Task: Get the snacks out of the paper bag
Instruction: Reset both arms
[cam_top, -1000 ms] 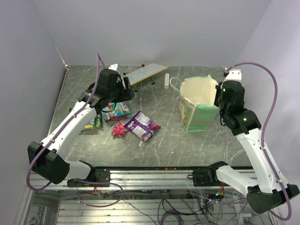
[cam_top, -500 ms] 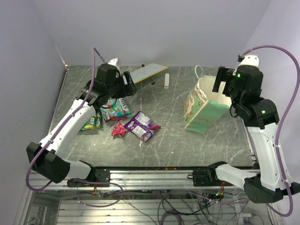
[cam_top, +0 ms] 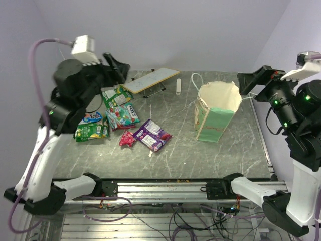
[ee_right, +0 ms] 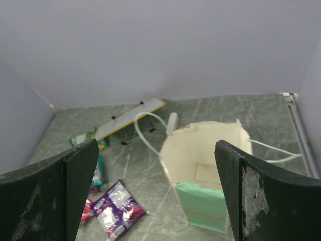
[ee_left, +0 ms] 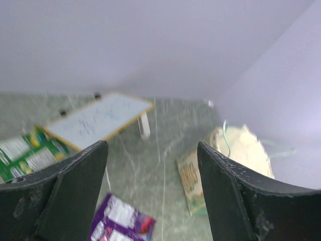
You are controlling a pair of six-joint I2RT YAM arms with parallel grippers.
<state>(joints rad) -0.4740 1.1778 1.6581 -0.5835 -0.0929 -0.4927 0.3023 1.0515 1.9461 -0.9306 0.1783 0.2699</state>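
The mint-green paper bag [cam_top: 213,125] stands upright right of the table's middle, its mouth open; in the right wrist view the paper bag [ee_right: 203,203] shows only a cream inside with no packet visible. The snacks lie on the left: a purple packet [cam_top: 152,134], a red one [cam_top: 127,138], green ones [cam_top: 115,95] and a blue-white one [cam_top: 91,118]. My left gripper [cam_top: 118,65] hangs open high above them, holding nothing. High to the right of the bag, my right gripper [cam_top: 251,83] is open and holds nothing. The purple packet [ee_left: 120,223] and the bag [ee_left: 189,175] lie far below the left gripper [ee_left: 152,145].
A flat white board [cam_top: 150,79] on black legs stands at the back, with a small white oblong object [cam_top: 178,85] beside it. Grey walls close in the left, back and right. A metal rail [cam_top: 263,135] runs along the table's right edge.
My right gripper opened and let go of the bag, which went from tilted to upright. Both arms lifted high and drew back from the table.
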